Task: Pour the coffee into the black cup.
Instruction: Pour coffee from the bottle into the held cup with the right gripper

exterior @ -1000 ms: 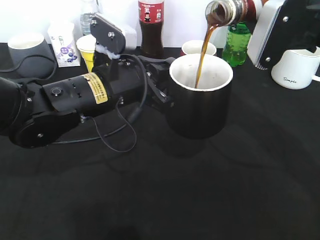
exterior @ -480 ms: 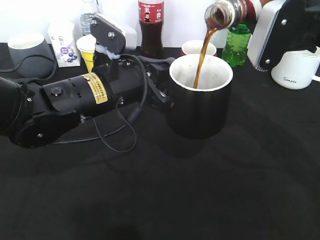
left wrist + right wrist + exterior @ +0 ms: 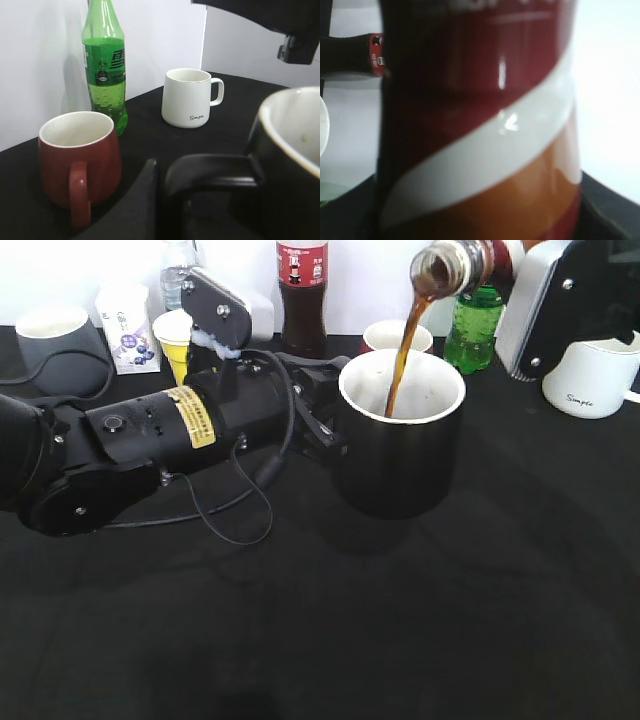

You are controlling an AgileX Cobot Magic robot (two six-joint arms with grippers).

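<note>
The black cup (image 3: 400, 460) is held up above the table, white inside; it also shows in the left wrist view (image 3: 295, 165). My left gripper (image 3: 325, 425) is shut on its loop handle (image 3: 210, 170), with one finger (image 3: 145, 200) beside the handle. My right gripper (image 3: 510, 255) holds the small coffee bottle (image 3: 455, 265) tipped over above the cup. A brown stream of coffee (image 3: 398, 370) runs from its mouth into the cup. The bottle's red, white and orange wrap (image 3: 480, 125) fills the right wrist view and hides the jaws.
A red mug (image 3: 396, 336) (image 3: 80, 160), a green soda bottle (image 3: 472, 325) (image 3: 106, 65) and a cola bottle (image 3: 303, 295) stand behind the cup. A white mug (image 3: 592, 375) (image 3: 187, 97) is at right. A grey mug (image 3: 55, 335), carton (image 3: 127, 328) and yellow cup (image 3: 175, 340) are back left.
The coffee keeps streaming into the cup. The bottle has hardly moved and the stream lands in about the same place inside. The left arm and cup have not moved.
</note>
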